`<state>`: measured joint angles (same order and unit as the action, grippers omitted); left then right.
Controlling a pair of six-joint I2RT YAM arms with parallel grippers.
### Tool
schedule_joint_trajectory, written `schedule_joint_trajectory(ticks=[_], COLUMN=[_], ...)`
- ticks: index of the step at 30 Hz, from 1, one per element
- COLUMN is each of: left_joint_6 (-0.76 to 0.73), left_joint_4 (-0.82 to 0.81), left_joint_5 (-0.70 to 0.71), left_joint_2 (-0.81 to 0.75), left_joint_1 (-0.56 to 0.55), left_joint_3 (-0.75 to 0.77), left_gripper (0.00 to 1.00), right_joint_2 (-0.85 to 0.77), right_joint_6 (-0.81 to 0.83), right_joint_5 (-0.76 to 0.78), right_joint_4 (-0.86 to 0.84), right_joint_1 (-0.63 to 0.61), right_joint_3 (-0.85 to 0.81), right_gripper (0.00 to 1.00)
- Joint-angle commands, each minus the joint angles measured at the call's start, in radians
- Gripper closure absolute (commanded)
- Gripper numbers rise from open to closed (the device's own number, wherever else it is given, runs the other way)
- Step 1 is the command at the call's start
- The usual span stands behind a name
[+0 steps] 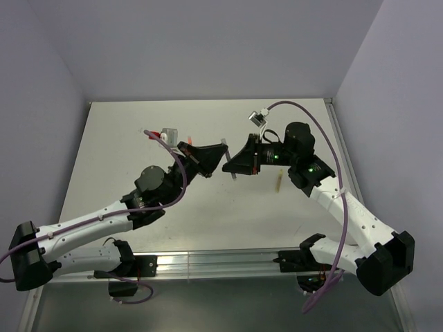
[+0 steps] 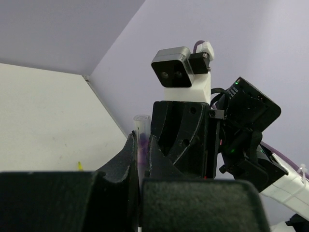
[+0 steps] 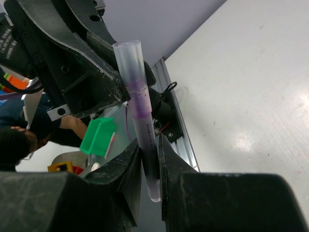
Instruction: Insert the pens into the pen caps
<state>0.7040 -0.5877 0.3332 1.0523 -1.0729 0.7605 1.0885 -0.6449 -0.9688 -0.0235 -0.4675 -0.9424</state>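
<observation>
My right gripper (image 3: 150, 145) is shut on the dark purple-grey pen (image 3: 153, 159), which stands upright between its fingers. The pale lilac cap (image 3: 132, 72) sits over the pen's upper end, with purple showing through it. My left gripper (image 2: 141, 142) is shut on nothing. In the top view the left gripper (image 1: 213, 158) and the right gripper (image 1: 234, 163) meet tip to tip above the table's middle. A yellow pen lies on the table near the right arm. A yellow-green tip (image 2: 79, 166) shows on the table behind my left finger.
An orange-red piece (image 1: 149, 133) and a small pale object (image 1: 169, 133) lie on the white table (image 1: 111, 159) at the back left, by the left arm's cable. Grey walls close the table's back and sides. An aluminium rail (image 1: 208, 263) runs along the near edge.
</observation>
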Motion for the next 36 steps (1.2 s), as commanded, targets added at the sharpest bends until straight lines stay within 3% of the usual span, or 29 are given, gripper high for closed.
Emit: schedule_joint_trajectory(ticks=[1,6,8,9,13,15,17,22,23,28,36], left_joint_6=[-0.07,-0.081,-0.087,-0.093,-0.115,-0.106,-0.087,-0.011,-0.003,0.043,0.031], left_joint_4=[0.212,0.287,0.336,0.35,0.419,0.495,0.535,0.585,0.585,0.62,0.698], left_joint_5=[-0.257,-0.143,-0.076,-0.06,0.024,0.058,0.043,-0.034,-0.052,-0.164,-0.181], left_joint_2=[-0.018,-0.023,-0.026,-0.028,-0.041,-0.041,-0.052,-0.123,-0.132,-0.17,-0.17], left_joint_1=[-0.046,0.088,0.154,0.175,0.266,0.284,0.324,0.436,0.455,0.577,0.619], left_joint_3=[0.095,0.226,0.264,0.299,0.373,0.413,0.422,0.382,0.372,0.33,0.321], left_gripper=[0.93,0.46,0.42,0.34,0.35,0.22,0.24,0.12,0.01,0.0,0.11], right_joint_2=[0.016,0.008,0.008,0.011,0.03,0.095,0.198,0.437,0.523,0.756,1.12], right_joint_6=[-0.016,-0.002,-0.002,-0.002,0.036,0.089,0.149,0.22,0.229,0.287,0.341], right_joint_5=[0.404,0.406,0.424,0.432,0.47,0.542,0.611,0.737,0.745,0.8,0.897], right_joint_4=[-0.162,-0.113,-0.093,-0.086,-0.015,0.073,0.166,0.261,0.275,0.397,0.597], right_joint_1=[0.044,0.027,0.017,0.013,-0.008,-0.013,-0.029,-0.042,-0.042,-0.046,-0.086], right_joint_3=[-0.067,-0.064,-0.056,-0.049,-0.041,-0.122,-0.185,-0.363,-0.392,-0.628,-1.007], right_gripper=[1.0,1.0,1.0,1.0,1.0,1.0,1.0,1.0,1.0,1.0,1.0])
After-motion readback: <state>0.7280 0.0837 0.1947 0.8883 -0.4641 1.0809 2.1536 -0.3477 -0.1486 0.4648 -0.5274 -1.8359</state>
